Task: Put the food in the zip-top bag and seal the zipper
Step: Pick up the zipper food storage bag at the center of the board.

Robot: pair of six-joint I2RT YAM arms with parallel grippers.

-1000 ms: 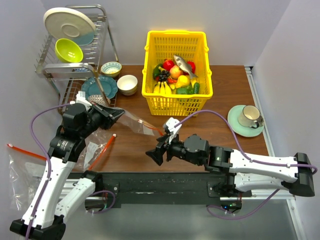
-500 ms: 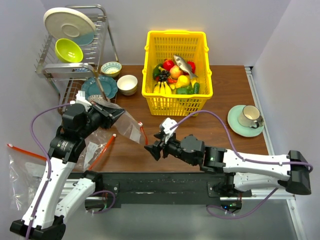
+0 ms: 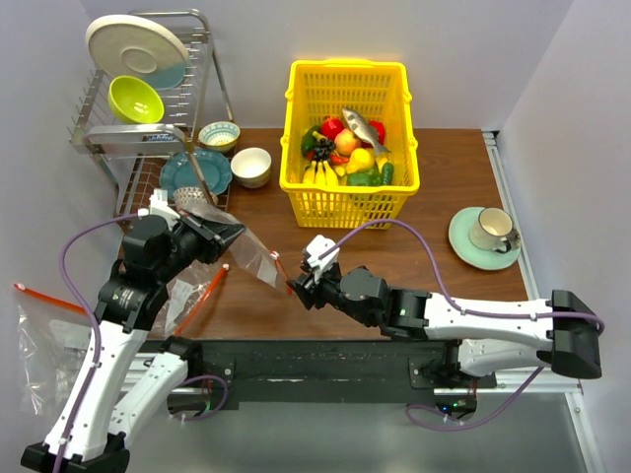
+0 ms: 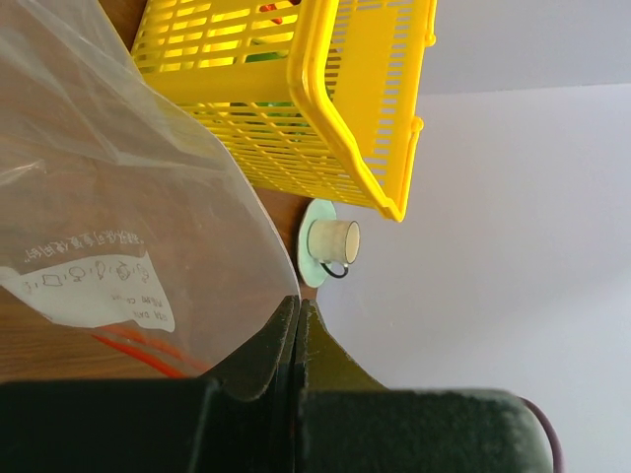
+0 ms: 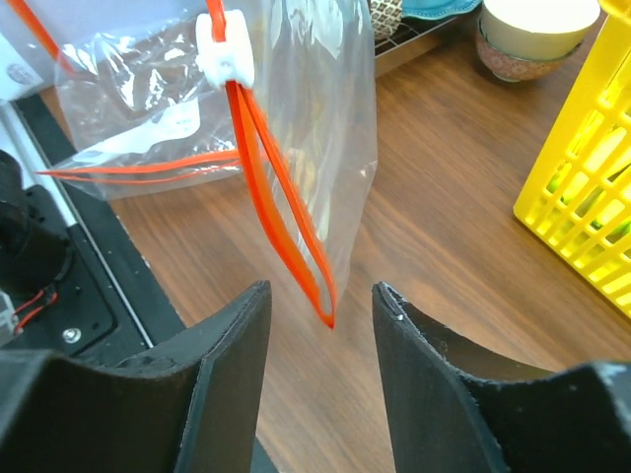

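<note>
1. Brown wooden worktop [image 3: 444, 187] between pale walls carries the set-up. Judged from the layout, loading has not begun.
2. Upper left of the overhead view: dish rack [image 3: 118, 118] with a plate and bowls. Spare clear bags [image 3: 39, 340] lie at the lower left. Neither obstructs the work.
3. Left pincer [image 3: 230, 233]: clamped shut on one edge of the zip-top bag [image 3: 254, 251], holding it raised left of centre.
4. Zipper [image 5: 286, 197]: hangs downward, its two orange strips slightly parted, with a white slider [image 5: 225, 54] at the upper end.
5. Right pincer [image 3: 299, 288]: jaws apart, straddling the zipper's lower corner with no visible contact.
6. Food [image 3: 345, 153]: all in the yellow basket [image 3: 347, 67], upper centre; none is in the bag. Remaining steps: spread the mouth, transfer the food, seal the zipper. The basket walls will likely restrict access.
7. Right: cup on saucer [image 3: 491, 229], well apart from the work.
</note>
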